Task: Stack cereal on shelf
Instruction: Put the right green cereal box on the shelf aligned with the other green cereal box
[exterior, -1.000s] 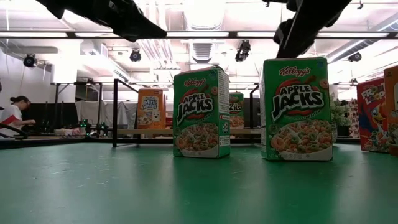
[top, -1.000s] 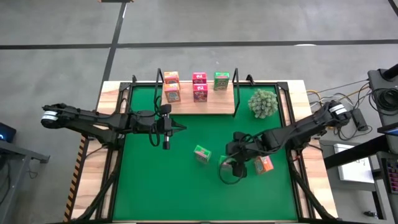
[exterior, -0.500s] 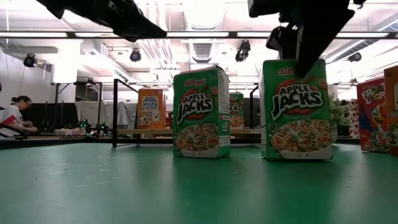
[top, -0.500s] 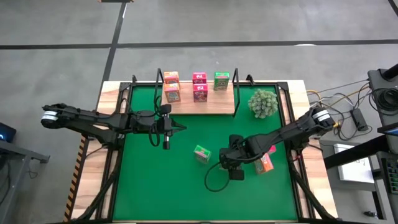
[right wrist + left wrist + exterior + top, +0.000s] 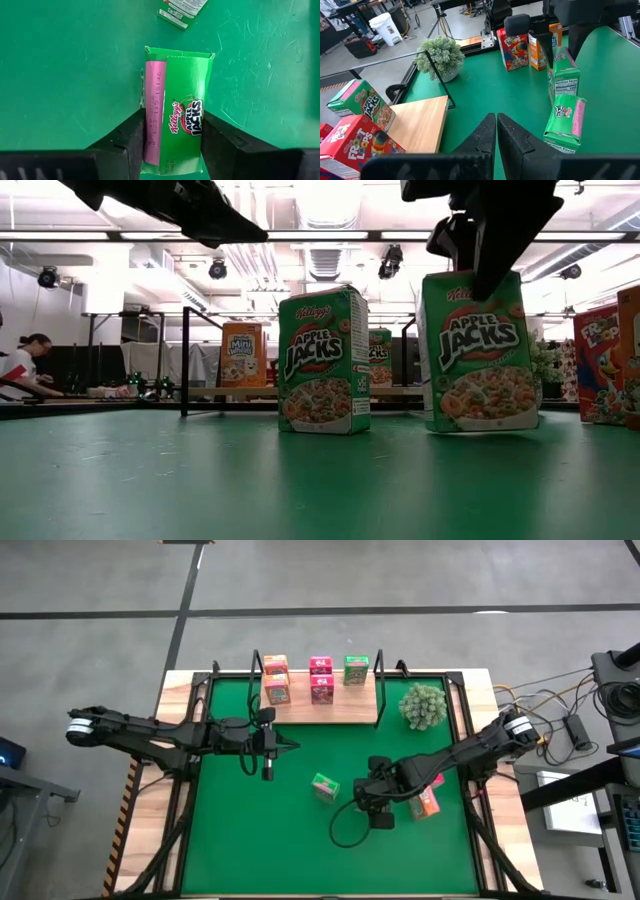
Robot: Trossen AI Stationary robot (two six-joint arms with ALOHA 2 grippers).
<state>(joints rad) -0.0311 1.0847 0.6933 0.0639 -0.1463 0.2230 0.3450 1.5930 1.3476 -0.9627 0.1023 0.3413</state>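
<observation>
Right gripper [image 5: 171, 150] is clamped on the top of a green cereal box [image 5: 172, 110], which sits slightly tilted on the green mat [image 5: 250, 840]. Second green box [image 5: 324, 786] stands just beside it. Left gripper [image 5: 496, 131] is closed and empty, hovering in front of the shelf [image 5: 345, 708].

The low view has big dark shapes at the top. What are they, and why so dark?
Low view: they are the two arms, close to the camera and backlit by bright ceiling lights, so they show as silhouettes; the right gripper darkens the green cereal box's top.
</observation>
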